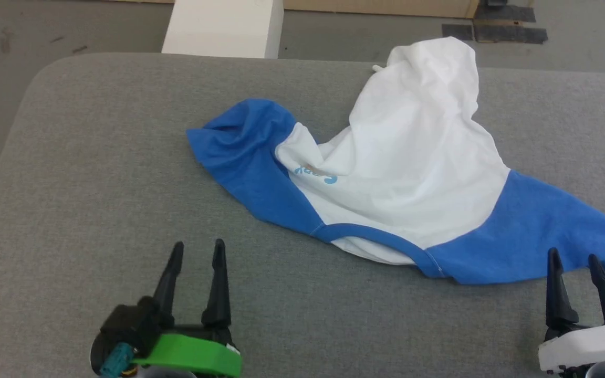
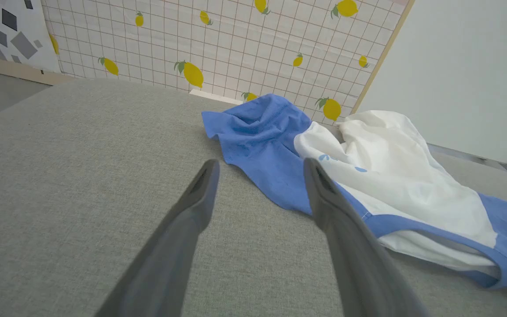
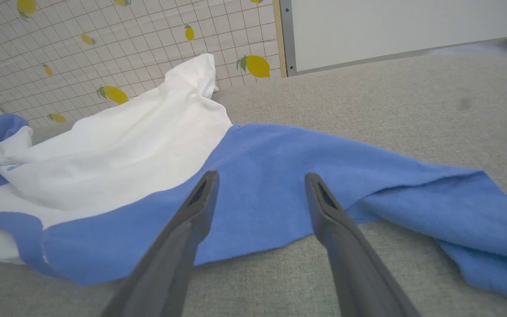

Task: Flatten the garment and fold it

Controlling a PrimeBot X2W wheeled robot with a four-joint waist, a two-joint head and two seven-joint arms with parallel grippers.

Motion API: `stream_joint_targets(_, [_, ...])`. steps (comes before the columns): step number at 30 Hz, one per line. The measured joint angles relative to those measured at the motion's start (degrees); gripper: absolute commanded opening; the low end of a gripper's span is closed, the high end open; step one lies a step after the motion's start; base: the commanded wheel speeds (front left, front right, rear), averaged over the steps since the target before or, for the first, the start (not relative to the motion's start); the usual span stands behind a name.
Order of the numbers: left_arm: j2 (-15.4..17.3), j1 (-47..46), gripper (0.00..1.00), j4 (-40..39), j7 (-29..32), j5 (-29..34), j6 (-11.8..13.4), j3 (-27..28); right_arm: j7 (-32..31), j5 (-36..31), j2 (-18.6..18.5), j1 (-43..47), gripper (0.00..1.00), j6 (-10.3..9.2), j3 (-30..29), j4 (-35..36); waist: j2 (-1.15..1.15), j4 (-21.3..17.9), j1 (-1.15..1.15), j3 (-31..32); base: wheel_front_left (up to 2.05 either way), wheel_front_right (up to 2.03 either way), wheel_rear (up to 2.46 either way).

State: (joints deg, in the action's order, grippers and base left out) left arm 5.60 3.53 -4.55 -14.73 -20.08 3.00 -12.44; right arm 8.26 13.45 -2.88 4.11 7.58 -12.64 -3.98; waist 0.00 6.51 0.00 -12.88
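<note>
Left end effector (image 1: pixel 198 244) stands wide open and empty, its long dark fingers pointing over the bare grey woven surface (image 1: pixel 97 184), near the shirt (image 1: pixel 413 157). Right end effector (image 1: pixel 573 255) is equally spread and empty, with its fingertips at the blue sleeve's near edge. The soft shirt lies crumpled mid-surface, white body bunched.

On the table (image 1: pixel 97 173), right of centre: garment (image 1: pixel 413 173), reaching to the far edge. Front left, apart from it: left gripper (image 1: pixel 197 249). Front right, at its sleeve's near edge: right gripper (image 1: pixel 575 257). Behind the table: box (image 1: pixel 223 26).
</note>
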Motion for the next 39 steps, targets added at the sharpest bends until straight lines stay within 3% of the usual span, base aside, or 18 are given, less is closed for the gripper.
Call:
stream_joint_targets(6, [-1.83, 0.77, 1.0, -0.03, 0.0, 1.56, -2.16, 2.04, -5.86, -3.23, 0.02, -0.54, 1.0, 0.0, 0.45, 5.17, 0.0, 1.71, 0.0, 0.6, 0.0, 0.0, 0.0])
stream_joint_targets(10, [-2.21, 0.75, 1.0, -0.31, 0.0, 2.43, -3.16, 3.01, -20.31, -7.49, -0.53, -4.27, 1.0, 0.0, 0.73, 8.35, 0.0, 2.32, 0.0, 0.15, 0.0, 0.0, 0.0])
stream_joint_targets(13, [-2.34, 0.52, 1.0, -0.65, 0.0, 3.48, -3.68, 2.86, -33.28, -7.87, -3.83, -6.98, 1.0, 0.0, 0.05, 9.02, 0.0, 2.73, 0.0, -0.65, 0.0, 0.0, 0.0])
stream_joint_targets(18, [-2.41, -0.37, 1.0, -1.01, 0.0, 3.44, -4.03, 1.62, -52.08, -6.71, -12.4, -10.39, 1.0, 0.0, 1.25, 8.62, 0.0, 3.98, 0.0, -2.51, 0.0, 0.0, 0.0])
stream_joint_targets(21, [-2.43, -1.29, 1.0, -0.79, 0.0, 3.19, -4.02, 0.34, -59.0, -3.61, -14.68, -11.85, 1.0, 0.0, 1.92, 6.69, 0.0, 5.0, 0.0, -3.76, 0.0, 0.0, 0.0])
stream_joint_targets(24, [-2.48, -2.25, 1.0, -0.53, 0.0, 2.8, -3.97, -0.56, -61.54, -2.21, -16.07, -12.82, 1.0, -0.01, 3.12, 4.63, 0.0, 6.27, 0.0, -4.85, 0.0, 0.0, 0.0])
stream_joint_targets(25, [-2.48, -2.52, 1.0, -0.41, 0.0, 2.65, -3.94, -0.8, -61.71, -2.02, -16.24, -13.4, 0.79, -0.02, 3.1, 3.96, 0.0, 6.74, 0.0, -5.19, 0.0, 0.0, 0.0])
stream_joint_targets(26, [-2.48, -2.68, 1.0, -0.3, 0.0, 2.52, -3.94, -0.98, -61.67, -2.08, -16.47, -13.76, 0.42, -0.03, 3.31, 3.6, 0.0, 7.1, 0.0, -5.41, 0.0, 0.0, 0.0])
stream_joint_targets(28, [-2.49, -2.75, 1.0, 0.02, -0.01, 2.33, -3.94, -1.04, -60.95, -1.77, -16.72, -14.65, 0.0, -0.03, 3.5, 2.92, 0.0, 7.92, 0.0, -5.79, 0.0, 0.0, 0.0])
stream_joint_targets(34, [-2.49, -2.64, 1.0, 0.6, 0.0, 2.23, -3.9, -0.64, -59.13, 0.25, -16.64, -17.81, 0.0, -0.01, 0.91, 2.88, 0.0, 8.34, 0.0, -4.96, 0.0, 0.0, 0.0])
stream_joint_targets(39, [-2.52, -2.87, 1.0, 0.64, 0.0, 0.58, -4.02, -2.01, -58.13, -1.9, -23.59, -22.44, 0.0, -0.01, -4.57, 3.76, 0.0, 8.44, 0.0, -5.63, 0.0, 0.0, 0.0])
